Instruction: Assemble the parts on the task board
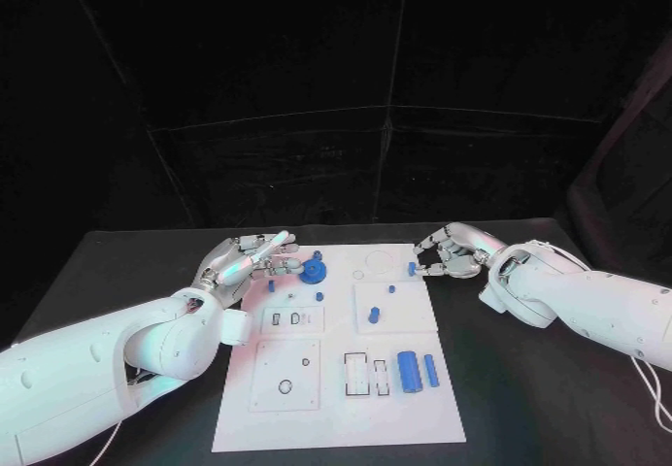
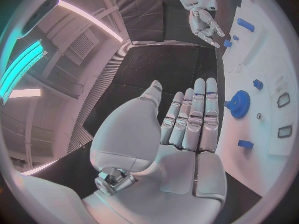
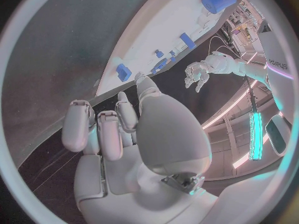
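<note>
Head view: my left hand (image 1: 250, 258), fingers apart and empty, hovers at the task board's (image 1: 336, 417) far-left corner beside the blue gear (image 1: 314, 272); my right hand (image 1: 451, 254), also empty, fingers loosely curled, sits at its far-right edge near a small blue part (image 1: 412, 268).

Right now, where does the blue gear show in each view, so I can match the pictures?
Head view: the blue gear stands at the task board's far end, beside the left hand.
Left wrist view: gear just right of the fingers.
Right wrist view: I cannot pick it out.
Shared landmark: the white task board.
</note>
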Action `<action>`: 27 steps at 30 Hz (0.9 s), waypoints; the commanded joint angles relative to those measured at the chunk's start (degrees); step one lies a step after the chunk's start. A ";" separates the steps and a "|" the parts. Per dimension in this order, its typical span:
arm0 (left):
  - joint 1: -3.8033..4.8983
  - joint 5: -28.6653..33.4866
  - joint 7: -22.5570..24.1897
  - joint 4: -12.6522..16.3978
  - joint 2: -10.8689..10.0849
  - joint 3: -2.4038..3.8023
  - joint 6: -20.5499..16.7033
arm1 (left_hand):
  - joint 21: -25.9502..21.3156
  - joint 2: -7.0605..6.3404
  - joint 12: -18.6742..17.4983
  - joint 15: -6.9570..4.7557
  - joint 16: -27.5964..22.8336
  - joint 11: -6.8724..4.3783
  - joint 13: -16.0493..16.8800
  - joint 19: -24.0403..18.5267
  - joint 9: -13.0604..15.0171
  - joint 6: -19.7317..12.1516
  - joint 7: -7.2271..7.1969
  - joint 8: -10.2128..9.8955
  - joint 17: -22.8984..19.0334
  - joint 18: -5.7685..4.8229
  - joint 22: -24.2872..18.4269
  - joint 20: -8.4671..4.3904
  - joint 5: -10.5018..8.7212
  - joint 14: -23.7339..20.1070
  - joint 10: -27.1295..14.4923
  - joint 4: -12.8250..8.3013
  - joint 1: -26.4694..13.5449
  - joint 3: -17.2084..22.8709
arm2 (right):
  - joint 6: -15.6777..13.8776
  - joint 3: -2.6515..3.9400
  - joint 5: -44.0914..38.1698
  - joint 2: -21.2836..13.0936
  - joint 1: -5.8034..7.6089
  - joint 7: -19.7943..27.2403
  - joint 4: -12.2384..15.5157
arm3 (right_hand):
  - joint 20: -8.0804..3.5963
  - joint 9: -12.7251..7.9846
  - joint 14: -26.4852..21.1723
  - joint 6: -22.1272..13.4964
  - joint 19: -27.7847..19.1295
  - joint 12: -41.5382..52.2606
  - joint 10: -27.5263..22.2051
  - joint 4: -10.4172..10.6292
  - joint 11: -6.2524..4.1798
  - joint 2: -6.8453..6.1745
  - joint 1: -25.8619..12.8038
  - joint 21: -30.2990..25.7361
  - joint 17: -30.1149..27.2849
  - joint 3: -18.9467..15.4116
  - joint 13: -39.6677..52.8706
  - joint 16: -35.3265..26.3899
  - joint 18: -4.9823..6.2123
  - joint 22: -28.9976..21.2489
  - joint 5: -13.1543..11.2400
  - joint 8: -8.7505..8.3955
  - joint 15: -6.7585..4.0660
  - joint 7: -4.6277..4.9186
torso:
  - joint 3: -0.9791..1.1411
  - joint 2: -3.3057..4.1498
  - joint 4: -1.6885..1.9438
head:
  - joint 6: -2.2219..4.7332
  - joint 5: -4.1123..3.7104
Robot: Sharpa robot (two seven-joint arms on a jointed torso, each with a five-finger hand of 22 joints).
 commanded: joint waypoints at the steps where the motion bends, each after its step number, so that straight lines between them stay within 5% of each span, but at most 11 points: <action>1: 0.04 -0.28 0.38 -0.02 0.08 0.05 0.94 | -0.19 0.64 0.05 0.00 -0.30 -0.12 0.01 0.29 0.07 -0.12 0.33 -0.06 0.05 0.77 -0.09 0.28 0.28 0.04 0.15 -0.42 0.00 0.08 | 1.20 0.04 0.50 0.47 0.04 1.29 -0.65 | 0.18 -0.09 3.77 -0.41 -0.39 -0.23 -0.32 -0.28 -0.10 0.03 0.54 -0.18 4.59 -0.09 -0.12 -0.26 -0.45 -0.08 -0.35 -0.36 -0.23 0.12 | -0.04 -0.03 -0.01 | -0.11 -0.02; 27: 0.03 -0.28 0.31 -0.21 -0.05 0.05 1.02 | -0.19 0.67 0.09 -0.01 -0.31 -0.14 0.02 0.33 0.07 -0.10 0.31 -0.04 0.09 0.77 -0.11 0.27 0.29 0.07 0.18 -0.47 0.03 0.08 | 2.50 0.05 -0.73 3.79 -1.47 1.53 -4.55 | 0.09 0.34 3.96 2.06 -0.09 0.90 0.47 -1.87 -0.31 2.46 2.50 0.03 5.41 0.65 0.92 0.01 -0.54 0.43 -2.82 0.82 -0.37 -0.07 | 0.09 -0.08 -0.10 | -0.65 0.03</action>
